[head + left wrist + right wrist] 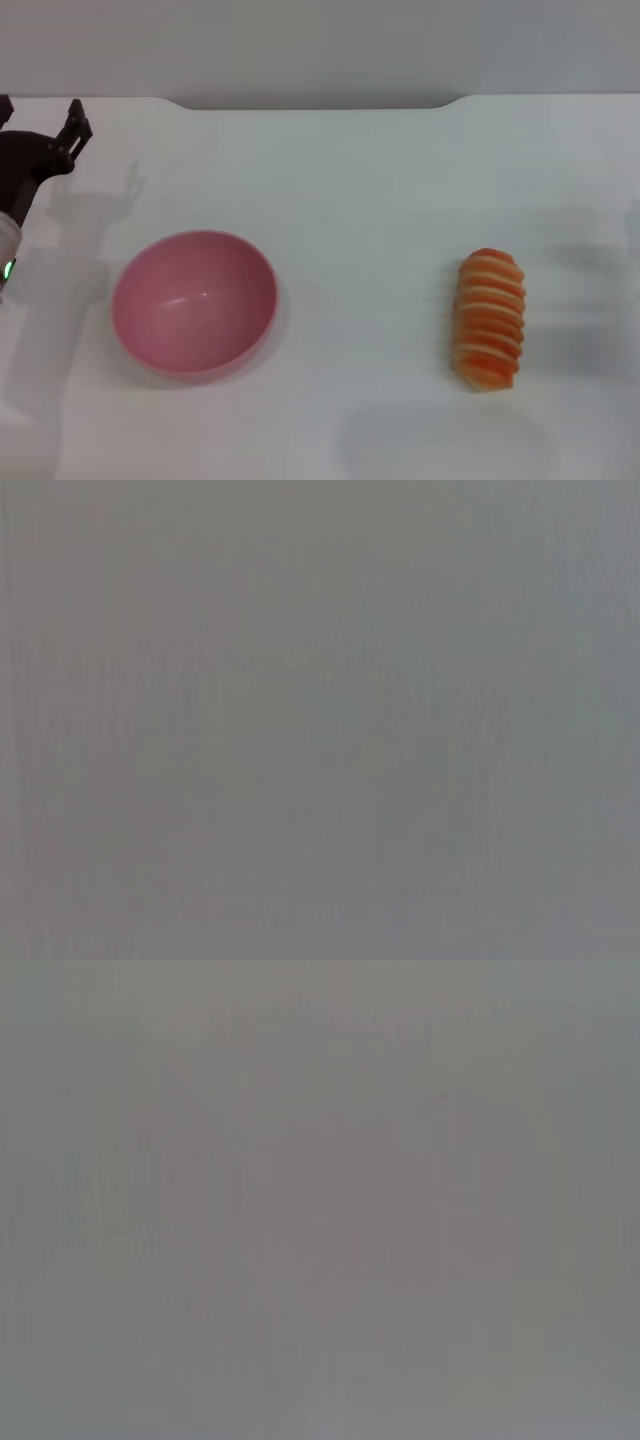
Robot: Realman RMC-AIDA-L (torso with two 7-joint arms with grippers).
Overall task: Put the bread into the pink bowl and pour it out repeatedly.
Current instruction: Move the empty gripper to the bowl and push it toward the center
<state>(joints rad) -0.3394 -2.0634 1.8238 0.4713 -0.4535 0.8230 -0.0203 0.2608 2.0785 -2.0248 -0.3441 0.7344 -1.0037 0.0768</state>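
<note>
Bread (488, 320) lies at three o'clock of the pink bowl (194, 303), long axis twelve-to-six, well apart from the left gripper (40, 135) at ten o'clock, which is open

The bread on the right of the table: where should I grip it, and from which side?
Grip the bread across its narrow middle, coming straight down from above. It lies flat on the table with its long axis running near to far, well apart from the pink bowl, so fingers closing left-right should span its short width and settle between ridges.

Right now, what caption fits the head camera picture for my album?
Empty pink bowl and striped bread sit apart on a white table; left gripper moves at the far-left edge.
</note>
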